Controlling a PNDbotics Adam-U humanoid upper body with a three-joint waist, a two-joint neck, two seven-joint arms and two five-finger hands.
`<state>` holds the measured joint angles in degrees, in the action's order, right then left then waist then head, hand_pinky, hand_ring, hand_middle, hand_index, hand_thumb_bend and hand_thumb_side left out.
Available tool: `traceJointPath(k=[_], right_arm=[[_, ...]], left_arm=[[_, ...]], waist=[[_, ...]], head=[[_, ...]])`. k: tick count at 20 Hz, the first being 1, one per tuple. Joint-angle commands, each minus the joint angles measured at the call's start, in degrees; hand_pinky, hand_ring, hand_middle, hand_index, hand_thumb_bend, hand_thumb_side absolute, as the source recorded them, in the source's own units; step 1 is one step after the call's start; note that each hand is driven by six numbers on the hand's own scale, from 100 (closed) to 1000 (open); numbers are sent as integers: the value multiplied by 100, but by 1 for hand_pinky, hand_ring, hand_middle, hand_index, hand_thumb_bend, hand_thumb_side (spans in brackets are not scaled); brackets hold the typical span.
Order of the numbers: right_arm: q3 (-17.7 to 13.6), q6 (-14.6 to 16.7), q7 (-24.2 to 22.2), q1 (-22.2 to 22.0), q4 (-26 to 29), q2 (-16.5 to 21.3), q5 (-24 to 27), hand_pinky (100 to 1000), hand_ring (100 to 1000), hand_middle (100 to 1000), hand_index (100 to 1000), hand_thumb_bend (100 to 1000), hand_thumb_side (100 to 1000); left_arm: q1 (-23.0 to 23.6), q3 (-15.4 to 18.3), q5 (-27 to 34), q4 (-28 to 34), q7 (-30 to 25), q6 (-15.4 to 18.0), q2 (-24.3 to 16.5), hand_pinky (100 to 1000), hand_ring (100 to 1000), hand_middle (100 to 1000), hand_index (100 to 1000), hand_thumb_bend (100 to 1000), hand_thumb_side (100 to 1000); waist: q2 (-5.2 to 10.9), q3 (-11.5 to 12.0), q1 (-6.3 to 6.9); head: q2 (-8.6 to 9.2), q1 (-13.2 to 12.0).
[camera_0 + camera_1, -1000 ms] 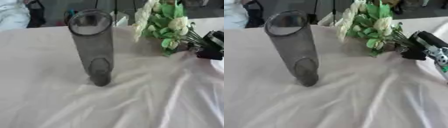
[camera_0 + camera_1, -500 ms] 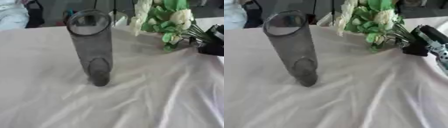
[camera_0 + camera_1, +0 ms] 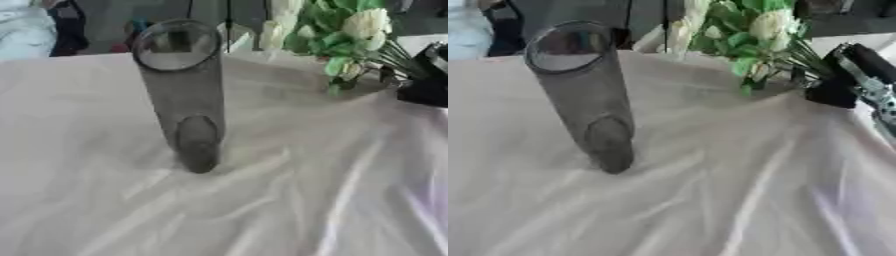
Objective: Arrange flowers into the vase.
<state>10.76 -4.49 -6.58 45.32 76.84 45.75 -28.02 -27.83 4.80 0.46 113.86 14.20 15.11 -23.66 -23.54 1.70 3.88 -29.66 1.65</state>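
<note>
White-and-green flowers [image 3: 754,35] are clasped by the stems in the curled right hand [image 3: 842,80], beside the smoky glass vase [image 3: 184,95].

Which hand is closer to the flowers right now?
Right. The right hand holds the flowers by their stems, right of the vase. The left hand is out of view.

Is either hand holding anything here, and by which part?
The right hand holds the bunch of flowers by its stems, blooms off the cloth. No left hand shows.
</note>
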Motion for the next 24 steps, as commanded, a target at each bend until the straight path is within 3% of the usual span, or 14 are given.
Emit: traceJointPath(k=[1, 2, 3, 4, 5, 7, 8, 10, 11, 17, 24], right_arm=[[-106, -36, 82, 141, 151, 247, -58, 100, 100, 299, 100, 100, 681], [-104, -45, 99, 144, 155, 247, -60, 100, 100, 299, 100, 100, 681], [-107, -49, 128, 148, 162, 246, -63, 100, 129, 400, 100, 100, 691], [-107, -50, 169, 149, 169, 246, -67, 100, 129, 400, 100, 100, 691], [-104, -49, 203, 148, 171, 245, -71, 100, 121, 372, 100, 100, 765], [-115, -34, 319, 150, 188, 243, -96, 100, 121, 364, 100, 100, 779], [-113, -25, 374, 150, 190, 244, -111, 100, 124, 354, 100, 100, 869], [-114, 4, 518, 151, 207, 252, -217, 100, 124, 354, 100, 100, 869], [-123, 11, 585, 160, 219, 261, -276, 100, 151, 370, 100, 100, 913], [-78, -39, 963, 145, 180, 243, -658, 100, 168, 380, 172, 100, 902], [-42, -30, 942, 159, 133, 239, -720, 100, 178, 376, 180, 100, 884]], left_arm=[[-48, -3, -18, 73, -7, 11, -160, 636, 786, 788, 869, 100, 1000], [-49, -3, -19, 73, -7, 11, -160, 636, 786, 788, 869, 100, 1000], [-47, -4, -20, 73, -9, 10, -159, 636, 786, 787, 869, 100, 1000], [-46, -5, -23, 73, -13, 8, -158, 636, 786, 787, 869, 100, 1000], [-46, -5, -24, 73, -16, 8, -158, 635, 786, 787, 869, 100, 1000], [-45, -4, -26, 73, -19, 9, -155, 635, 786, 787, 869, 100, 1000], [-45, -4, -26, 73, -19, 9, -154, 635, 785, 787, 869, 100, 1000], [-46, -3, -27, 73, -20, 9, -153, 635, 785, 787, 869, 100, 1000], [-45, -4, -27, 73, -22, 9, -152, 634, 785, 787, 870, 100, 1000], [-47, -8, -28, 73, -41, 6, -142, 632, 786, 787, 867, 100, 1000], [-50, -10, -30, 73, -49, 5, -144, 631, 788, 788, 867, 100, 1000]], waist=[[102, -13, 14], [101, -15, 14], [98, -16, 14], [96, -17, 15], [95, -17, 15], [90, -14, 18], [89, -13, 18], [85, -13, 19], [82, -18, 19], [58, -28, 21], [41, -22, 19]], head=[[71, 23], [72, 25], [78, 25], [84, 24], [87, 24], [92, 23], [94, 23], [99, 27], [102, 27], [112, 39], [98, 45]])
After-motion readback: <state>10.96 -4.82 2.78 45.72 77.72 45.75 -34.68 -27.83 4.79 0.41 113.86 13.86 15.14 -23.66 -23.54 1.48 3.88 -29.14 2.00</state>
